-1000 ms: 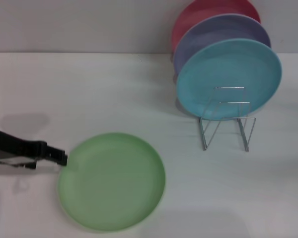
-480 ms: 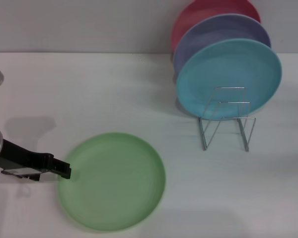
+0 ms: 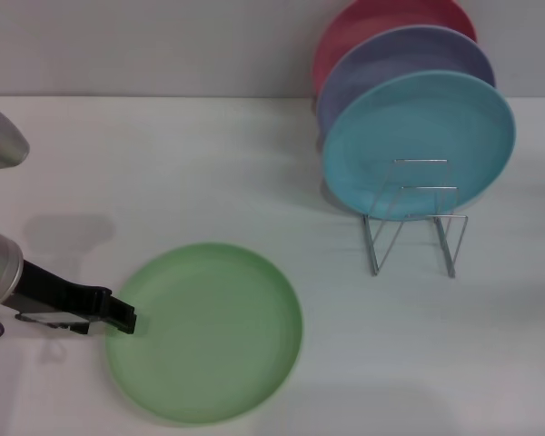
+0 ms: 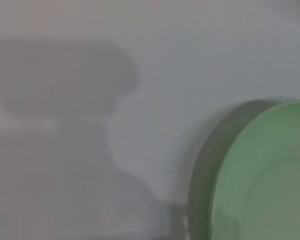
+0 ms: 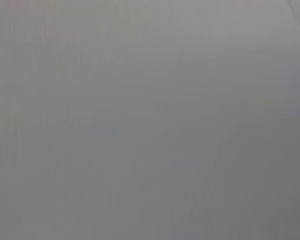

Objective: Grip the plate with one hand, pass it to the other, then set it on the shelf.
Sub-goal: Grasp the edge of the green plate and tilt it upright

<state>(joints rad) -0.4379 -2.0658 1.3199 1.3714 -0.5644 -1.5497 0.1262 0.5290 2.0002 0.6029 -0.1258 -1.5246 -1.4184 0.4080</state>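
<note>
The light green plate [image 3: 209,331] lies flat on the white table, near the front and left of centre. My left gripper [image 3: 123,318], black on a silver arm with a green ring light, reaches in low from the left. Its tip meets the plate's left rim. The left wrist view shows the plate [image 4: 270,175] with its raised rim close by, above the table. The wire shelf [image 3: 413,218] stands at the back right, with empty loops at its front. My right gripper is out of view; its wrist view shows only a plain grey surface.
Three plates stand upright in the shelf: a light blue plate [image 3: 418,141] in front, a lavender plate [image 3: 404,64] behind it, and a red plate [image 3: 381,23] at the back. A second silver arm part [image 3: 0,141] shows at the left edge.
My left gripper has slid to the right and nearer along the plate's left rim, and more of the silver arm has come into view. The plate has not moved.
</note>
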